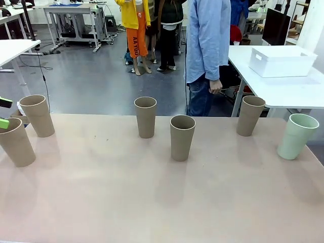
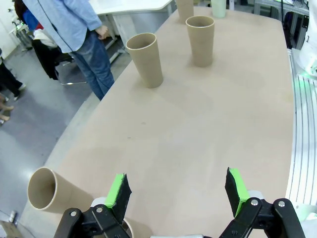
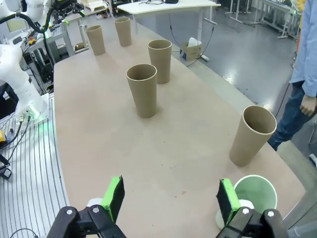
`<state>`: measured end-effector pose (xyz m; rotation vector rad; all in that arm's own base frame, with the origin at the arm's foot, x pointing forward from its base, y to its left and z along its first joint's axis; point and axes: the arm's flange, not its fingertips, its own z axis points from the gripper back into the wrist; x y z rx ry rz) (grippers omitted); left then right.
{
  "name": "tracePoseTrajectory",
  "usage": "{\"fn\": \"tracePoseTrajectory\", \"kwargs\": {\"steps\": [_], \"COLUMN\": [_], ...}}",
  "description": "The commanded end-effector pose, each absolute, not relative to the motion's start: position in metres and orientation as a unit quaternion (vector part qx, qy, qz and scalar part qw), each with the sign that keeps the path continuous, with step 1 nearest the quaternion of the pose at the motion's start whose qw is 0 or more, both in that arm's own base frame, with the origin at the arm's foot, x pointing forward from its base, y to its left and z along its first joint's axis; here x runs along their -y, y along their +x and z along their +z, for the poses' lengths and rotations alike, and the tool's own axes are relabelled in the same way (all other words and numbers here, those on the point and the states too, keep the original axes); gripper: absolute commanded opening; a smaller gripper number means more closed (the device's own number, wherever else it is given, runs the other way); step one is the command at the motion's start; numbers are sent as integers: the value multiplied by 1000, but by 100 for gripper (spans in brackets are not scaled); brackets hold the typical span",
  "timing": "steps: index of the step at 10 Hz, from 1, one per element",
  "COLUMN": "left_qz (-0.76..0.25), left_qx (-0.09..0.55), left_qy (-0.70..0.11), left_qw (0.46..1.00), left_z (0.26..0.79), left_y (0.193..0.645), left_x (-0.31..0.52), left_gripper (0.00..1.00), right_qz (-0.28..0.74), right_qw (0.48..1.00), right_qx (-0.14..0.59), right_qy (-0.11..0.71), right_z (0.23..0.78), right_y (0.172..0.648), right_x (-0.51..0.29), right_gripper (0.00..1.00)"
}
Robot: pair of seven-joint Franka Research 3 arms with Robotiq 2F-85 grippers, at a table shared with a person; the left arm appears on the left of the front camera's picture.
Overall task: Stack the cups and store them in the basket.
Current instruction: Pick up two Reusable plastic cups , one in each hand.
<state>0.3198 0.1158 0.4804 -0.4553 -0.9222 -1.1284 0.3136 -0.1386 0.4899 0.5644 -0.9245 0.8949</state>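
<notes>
Five tan cups stand upright on the table: two at the far left [image 1: 15,142] [image 1: 38,115], two in the middle [image 1: 145,117] [image 1: 182,137], one toward the right [image 1: 250,115]. The mint-green cup [image 1: 297,135] stands at the right edge. My left gripper [image 2: 178,191] is open and hangs over the left end, with one tan cup [image 2: 47,191] beside its left finger and another rim [image 2: 126,229] just under it; its green pads [image 1: 4,123] peek in at the left edge. My right gripper [image 3: 171,198] is open above the table, the mint cup [image 3: 252,198] by its right finger. The white basket [image 1: 281,61] sits on a separate table at the back right.
A person in a light blue shirt [image 1: 207,40] stands at the table's far side, hands down. The near half of the tabletop [image 1: 162,202] is bare. The white base of the left arm [image 3: 20,84] stands beside the table.
</notes>
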Motion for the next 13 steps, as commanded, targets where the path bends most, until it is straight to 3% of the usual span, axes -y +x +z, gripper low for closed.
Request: {"fn": "tracePoseTrajectory", "kwargs": {"steps": [1,13], "left_qz": [-517,-517], "left_qx": [428,428], "left_qy": [-208,-208], "left_qw": [712,712], "left_z": [481,481], "left_y": [322,322], "left_x": [-117,-117], "left_gripper": [100,100], "right_qz": [419,419], "right_qw": [753,753], "right_qx": [435,435], "right_qy": [259,259], "right_z": [491,491], "right_y": [316,316], "right_x": [141,141], "right_gripper": [100,100]}}
